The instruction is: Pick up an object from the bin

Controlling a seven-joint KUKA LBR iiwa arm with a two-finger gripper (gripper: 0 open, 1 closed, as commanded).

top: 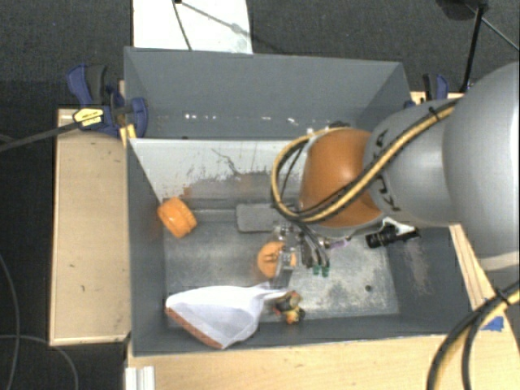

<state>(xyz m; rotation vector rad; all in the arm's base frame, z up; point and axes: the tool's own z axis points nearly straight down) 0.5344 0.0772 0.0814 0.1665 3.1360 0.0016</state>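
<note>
A small round orange thing (269,259) lies mid-floor in the grey bin (146,299), just beside my tool (307,260), whose spread I cannot make out below the arm's orange cover (337,177), with a white cloth (218,314) by the near wall and an orange cylinder (176,217) well apart at left.

Floor (49,39) all round is dark and speckly, looks like carpet. A black cable (32,137) trails across it on the left. Light's pretty even.
</note>
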